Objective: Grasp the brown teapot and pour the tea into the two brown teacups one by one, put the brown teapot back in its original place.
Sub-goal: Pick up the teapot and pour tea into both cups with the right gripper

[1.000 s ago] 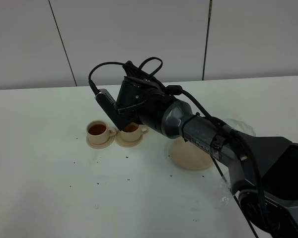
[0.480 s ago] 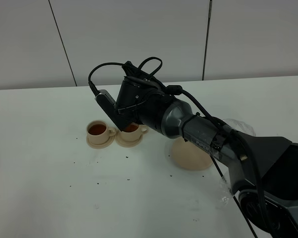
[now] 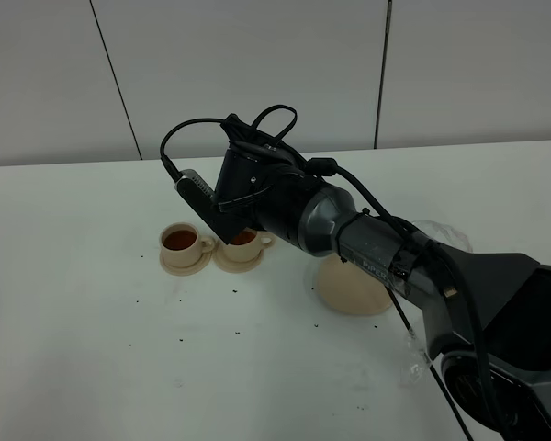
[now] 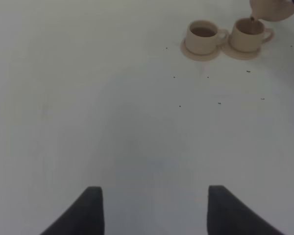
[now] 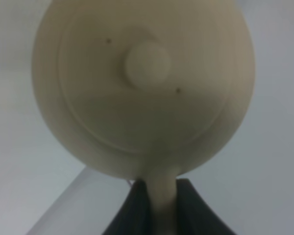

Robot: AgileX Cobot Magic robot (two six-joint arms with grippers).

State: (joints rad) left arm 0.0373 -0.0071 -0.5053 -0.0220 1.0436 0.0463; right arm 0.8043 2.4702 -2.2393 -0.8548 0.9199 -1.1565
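Note:
The brown teapot (image 5: 142,83) fills the right wrist view, lid and knob facing the camera. My right gripper (image 5: 159,208) is shut on its loop handle. In the left wrist view the teapot (image 4: 273,7) is tilted with its spout over the right teacup (image 4: 247,35). The left teacup (image 4: 204,34) holds dark tea. In the high view both cups (image 3: 185,241) (image 3: 243,239) stand on small saucers, and my right gripper (image 3: 237,223) hides the teapot. The wide saucer (image 3: 354,287) is bare. My left gripper (image 4: 154,210) is open and empty, well short of the cups.
Small dark specks (image 3: 234,293) are scattered on the white table around the cups. Crumpled clear plastic (image 3: 436,231) lies behind the right arm, beyond the wide saucer. A grey panelled wall stands behind the table.
The right wrist has shifted very slightly up and left over the right teacup. The cups, saucers and left gripper have not moved.

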